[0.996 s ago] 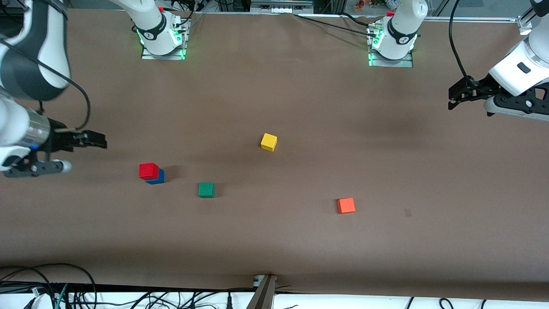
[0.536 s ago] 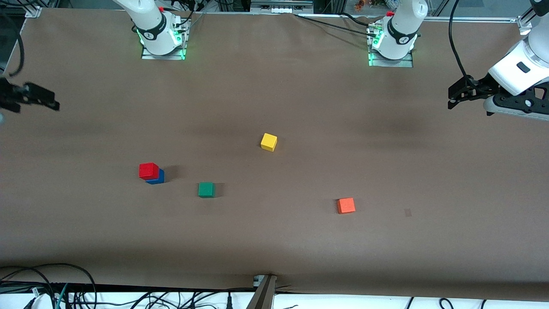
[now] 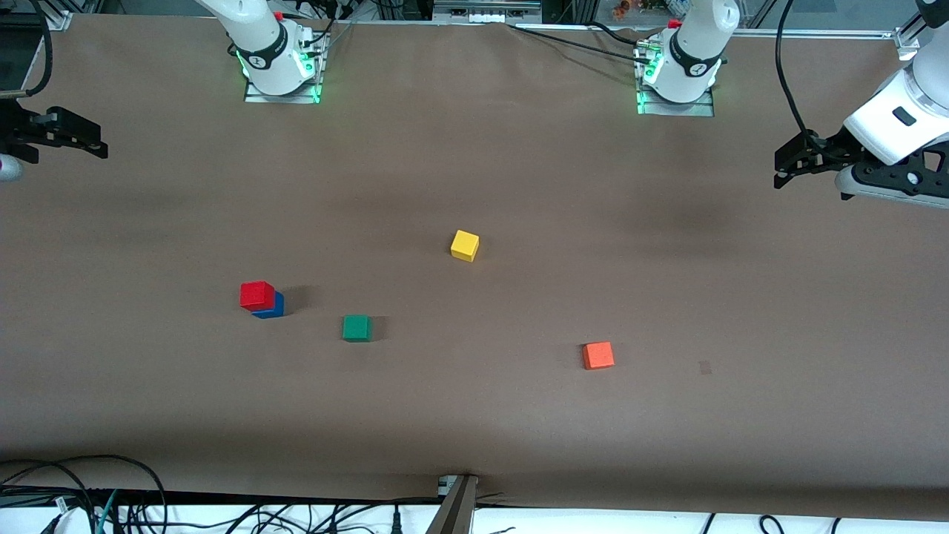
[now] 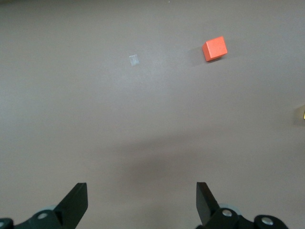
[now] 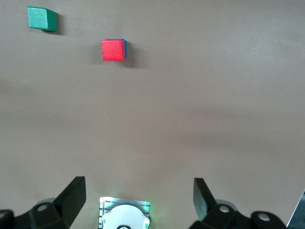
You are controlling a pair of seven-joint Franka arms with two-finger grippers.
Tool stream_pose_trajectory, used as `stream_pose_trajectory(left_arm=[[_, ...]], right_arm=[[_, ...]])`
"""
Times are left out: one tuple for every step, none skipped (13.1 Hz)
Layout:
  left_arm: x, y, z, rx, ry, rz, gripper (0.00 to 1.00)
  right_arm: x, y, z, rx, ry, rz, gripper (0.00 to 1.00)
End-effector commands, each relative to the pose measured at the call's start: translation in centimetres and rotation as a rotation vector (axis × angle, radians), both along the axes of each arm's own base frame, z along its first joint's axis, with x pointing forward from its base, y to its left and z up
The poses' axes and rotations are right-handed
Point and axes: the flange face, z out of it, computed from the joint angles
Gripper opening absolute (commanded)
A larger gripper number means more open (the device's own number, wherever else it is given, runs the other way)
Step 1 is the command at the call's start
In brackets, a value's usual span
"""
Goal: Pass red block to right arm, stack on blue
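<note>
The red block (image 3: 257, 294) sits on top of the blue cube (image 3: 272, 308), toward the right arm's end of the table. The right wrist view shows the red block (image 5: 113, 50) with a thin edge of the blue cube (image 5: 125, 47) beside it. My right gripper (image 3: 93, 142) is open and empty, up over the table's edge at the right arm's end, well clear of the stack; it also shows in the right wrist view (image 5: 138, 196). My left gripper (image 3: 780, 172) is open and empty over the left arm's end, also in the left wrist view (image 4: 141, 200).
A green cube (image 3: 356, 327) lies beside the stack toward the middle. A yellow cube (image 3: 465, 245) lies mid-table. An orange-red cube (image 3: 597, 355) lies nearer the front camera toward the left arm's end. The arm bases (image 3: 278, 63) stand along the table's back edge.
My right gripper has pulled away from beside the stack and risen to the table's edge at its own end. The red block stays on the blue cube. The left arm has not moved.
</note>
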Motion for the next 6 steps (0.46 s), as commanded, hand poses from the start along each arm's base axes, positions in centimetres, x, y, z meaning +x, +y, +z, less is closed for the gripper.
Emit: stream_pose_trajectory(left_arm=[[-0.25, -0.02, 0.8, 0.024, 0.0, -0.01, 1.0], [-0.25, -0.02, 0.8, 0.024, 0.0, -0.01, 1.0], [-0.25, -0.04, 0.8, 0.022, 0.0, -0.01, 1.0], [-0.25, -0.04, 0.8, 0.022, 0.0, -0.01, 1.0], [-0.26, 0.05, 0.79, 0.022, 0.001, -0.009, 1.0], [-0.36, -0.03, 0.71, 0.023, 0.011, -0.01, 1.0]], right_arm=[[0.53, 0.21, -0.36, -0.024, 0.017, 0.009, 1.0], [0.67, 0.23, -0.41, -0.025, 0.017, 0.009, 1.0], [0.71, 0.16, -0.49, -0.025, 0.018, 0.006, 1.0], [0.72, 0.34, -0.49, -0.024, 0.018, 0.009, 1.0], [0.76, 0.34, -0.47, -0.024, 0.015, 0.009, 1.0], [0.74, 0.43, -0.48, -0.024, 0.016, 0.011, 1.0]])
